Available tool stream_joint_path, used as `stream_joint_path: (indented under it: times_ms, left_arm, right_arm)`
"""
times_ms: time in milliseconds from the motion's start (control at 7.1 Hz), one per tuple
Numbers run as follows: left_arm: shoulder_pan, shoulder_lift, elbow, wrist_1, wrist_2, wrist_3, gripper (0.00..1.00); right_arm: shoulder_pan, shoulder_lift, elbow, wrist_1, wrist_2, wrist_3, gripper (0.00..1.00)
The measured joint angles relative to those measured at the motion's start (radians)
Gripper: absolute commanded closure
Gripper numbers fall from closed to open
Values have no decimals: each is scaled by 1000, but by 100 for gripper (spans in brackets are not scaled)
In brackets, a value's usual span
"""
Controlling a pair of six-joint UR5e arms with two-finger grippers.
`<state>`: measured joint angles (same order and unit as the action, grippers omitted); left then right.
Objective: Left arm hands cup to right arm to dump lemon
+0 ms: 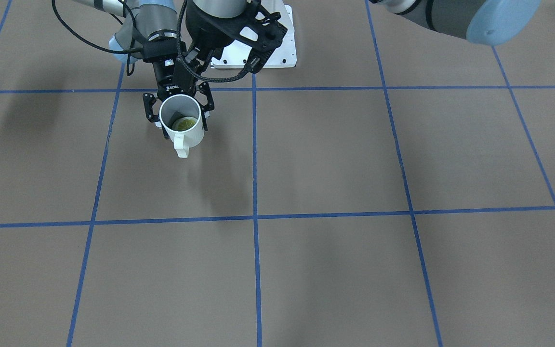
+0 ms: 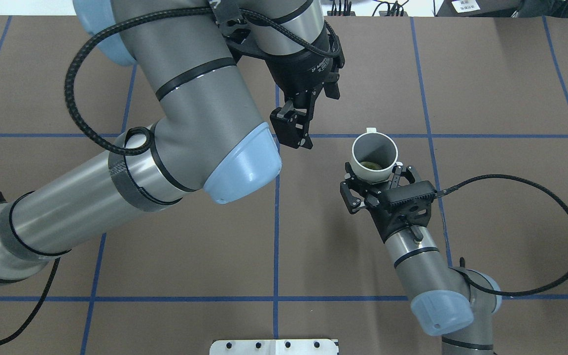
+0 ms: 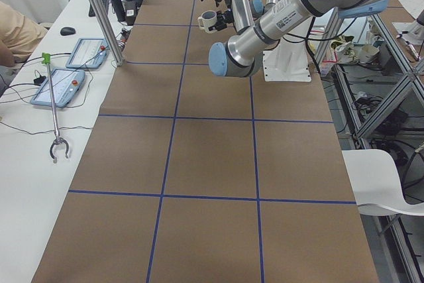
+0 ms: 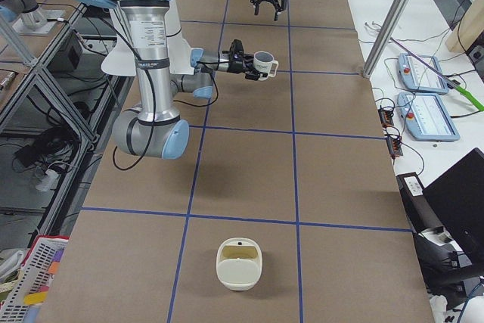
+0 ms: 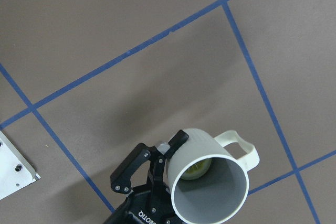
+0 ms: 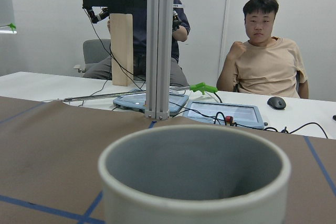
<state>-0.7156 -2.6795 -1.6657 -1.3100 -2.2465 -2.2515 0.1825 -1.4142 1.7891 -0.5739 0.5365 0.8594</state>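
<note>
What worries me is the grip. The right pincer [image 2: 375, 175] has clamped the small off-white cylindrical mug with the loop handle [image 2: 363, 168] by its smooth round wall, one finger on each side. A quick roll of the wrist could let the mug twist or slide out between the fingers.

If it tips too early, the small yellow-green lemon lump [image 2: 372, 166] will drop onto the brown table with its blue tape grid [image 2: 486, 98], not where it is meant to go. The left pincer [image 2: 298, 139], spread and empty, hangs near, off to the left of the right pincer's fingertips, so a swing that way might clip it.

The mug sits mouth-up between the right pincer's fingers, just ahead of its palm and held clear of the table. Its handle points away from the wrist. The lemon lies at the bottom of the mug, between the fingertips.
</note>
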Motion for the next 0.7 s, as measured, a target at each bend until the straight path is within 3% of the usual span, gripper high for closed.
stream_joint_path:
  times_ms: [141, 423, 563, 704]
  left_arm:
    - [-16, 27, -14, 1, 1, 5, 0]
    - [-37, 72, -25, -2, 6, 13, 0]
    - [-40, 80, -26, -2, 7, 14, 0]
    - [-41, 82, -26, -2, 8, 15, 0]
  right_arm:
    - [15, -108, 34, 62, 20, 7, 78]
    - [123, -374, 20, 385, 172, 20, 78]
    - [249, -462, -70, 579, 321, 33, 78]
    - [425, -488, -230, 774, 530, 45, 77]
